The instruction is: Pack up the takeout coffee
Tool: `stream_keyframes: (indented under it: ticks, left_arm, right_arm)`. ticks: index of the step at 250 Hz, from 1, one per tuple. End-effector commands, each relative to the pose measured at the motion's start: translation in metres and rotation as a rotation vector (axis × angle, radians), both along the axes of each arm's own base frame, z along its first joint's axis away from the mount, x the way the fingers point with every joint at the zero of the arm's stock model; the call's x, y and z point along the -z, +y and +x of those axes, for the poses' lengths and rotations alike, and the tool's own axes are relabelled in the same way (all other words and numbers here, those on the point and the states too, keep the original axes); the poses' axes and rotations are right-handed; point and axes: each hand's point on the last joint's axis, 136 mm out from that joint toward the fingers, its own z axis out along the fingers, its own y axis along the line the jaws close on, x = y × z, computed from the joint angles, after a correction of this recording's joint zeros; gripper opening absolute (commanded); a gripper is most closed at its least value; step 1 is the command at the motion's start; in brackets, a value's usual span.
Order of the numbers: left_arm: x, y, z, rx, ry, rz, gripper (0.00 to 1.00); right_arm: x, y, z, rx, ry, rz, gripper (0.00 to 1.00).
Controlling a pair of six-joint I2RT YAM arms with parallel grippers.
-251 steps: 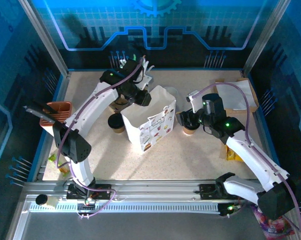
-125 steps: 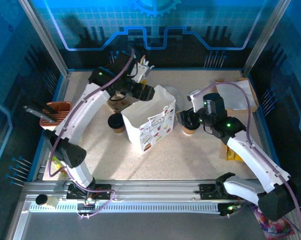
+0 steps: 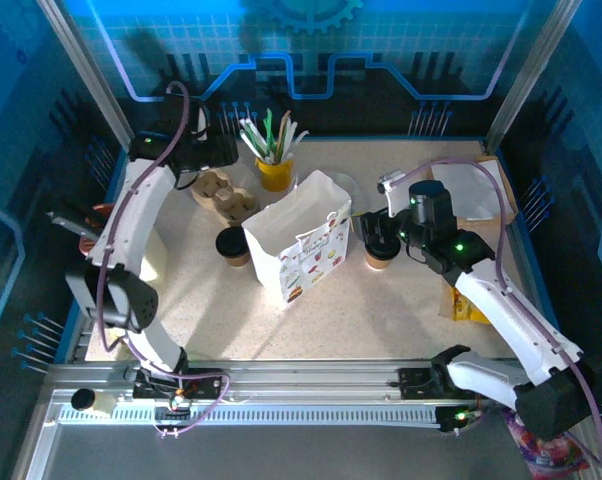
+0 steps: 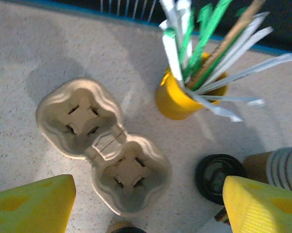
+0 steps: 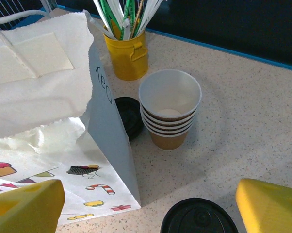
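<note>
One takeout coffee (image 3: 232, 245), a brown cup with a black lid, stands left of the white paper bag (image 3: 296, 245). Its top edge shows at the bottom of the left wrist view (image 4: 122, 228). The other coffee (image 3: 380, 258) stands right of the bag, and its black lid (image 5: 199, 219) lies just below my right gripper (image 5: 148, 204), which is open around nothing. That gripper (image 3: 373, 232) hovers beside the bag (image 5: 39, 73). My left gripper (image 3: 221, 152) is open and empty, high at the back left, over a pulp cup carrier (image 4: 102, 141).
The carrier (image 3: 224, 193) lies flat left of the bag. A yellow cup of utensils (image 3: 275, 172) stands behind it. A stack of lidless cups (image 5: 170, 109) and a loose black lid (image 5: 129, 116) sit behind the bag. A brown box with a white sheet lies back right.
My left gripper has opened and drawn away from beside the bag to the back left, uncovering the carrier and the yellow cup. The right gripper has edged slightly up.
</note>
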Motion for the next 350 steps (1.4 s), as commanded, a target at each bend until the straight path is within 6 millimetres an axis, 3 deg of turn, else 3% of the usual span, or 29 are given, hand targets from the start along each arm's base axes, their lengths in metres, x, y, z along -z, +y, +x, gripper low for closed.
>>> stream_keyframes:
  ticks: [1,91,168,231,350]
  left_arm:
    - [0.039,0.008,0.001,-0.056,0.093,0.036,0.81]
    - [0.128,0.032,-0.014,-0.128,0.263,0.150,0.87]
    - [0.170,0.030,-0.016,-0.113,0.353,0.158,0.89]
    - [0.188,0.035,-0.019,-0.109,0.400,0.200,0.88]
    - [0.194,0.049,-0.022,-0.119,0.420,0.203,0.87]
  right_arm:
    - [-0.013,-0.004,0.011,0.027,-0.039,0.022,0.92]
    - [-0.001,-0.006,0.015,0.022,-0.007,0.037,0.93]
    - [0.009,-0.003,0.020,0.011,0.024,0.047,0.92]
    - [0.014,-0.002,0.021,0.006,0.041,0.045,0.92]
    - [0.014,-0.002,0.023,0.005,0.048,0.054,0.92]
